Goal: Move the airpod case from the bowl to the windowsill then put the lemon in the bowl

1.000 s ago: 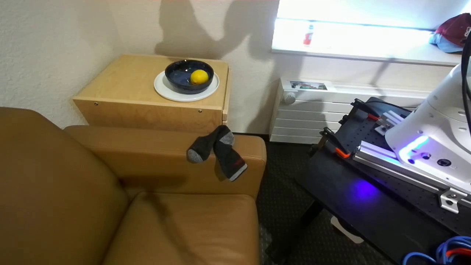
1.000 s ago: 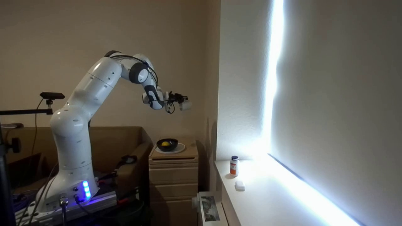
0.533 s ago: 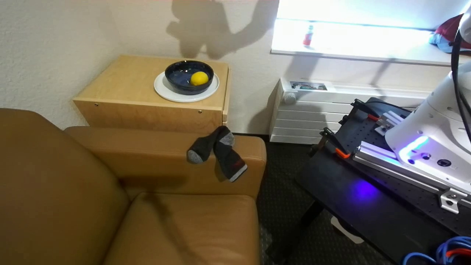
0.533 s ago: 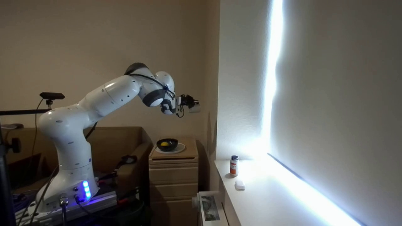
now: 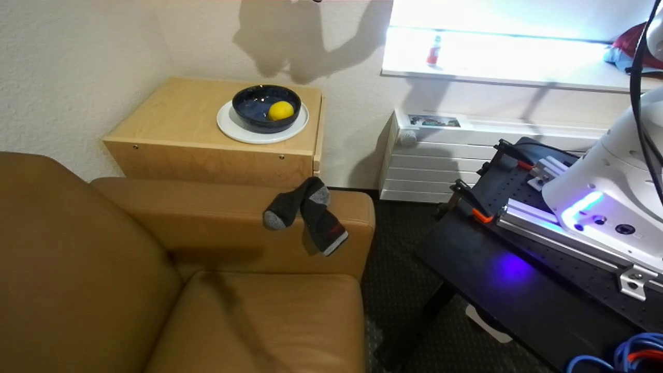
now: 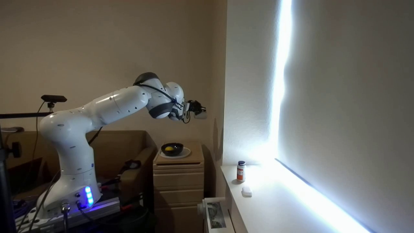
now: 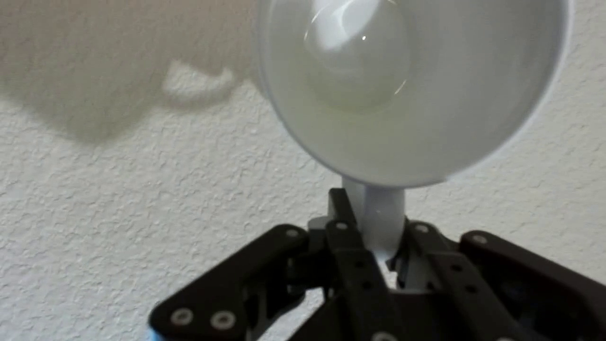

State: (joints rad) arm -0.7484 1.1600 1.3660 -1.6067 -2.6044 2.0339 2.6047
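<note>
The pincer [image 7: 377, 225] grips a cup [image 7: 426, 113] by its handle [image 7: 383, 210]. The lemon [image 5: 281, 111] sits in the bowl [image 5: 260, 124], the airpod case [image 6: 246, 191] on the windowsill [image 6: 262, 213].

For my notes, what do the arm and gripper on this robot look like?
The arm is glossy white with rounded, tube-like segments and dark grey caps at some joints. Black cables run along it, and blue lights glow on its base. The gripper is black and angular, with linked fingers and round metallic screw heads. No lettering is readable.
</note>
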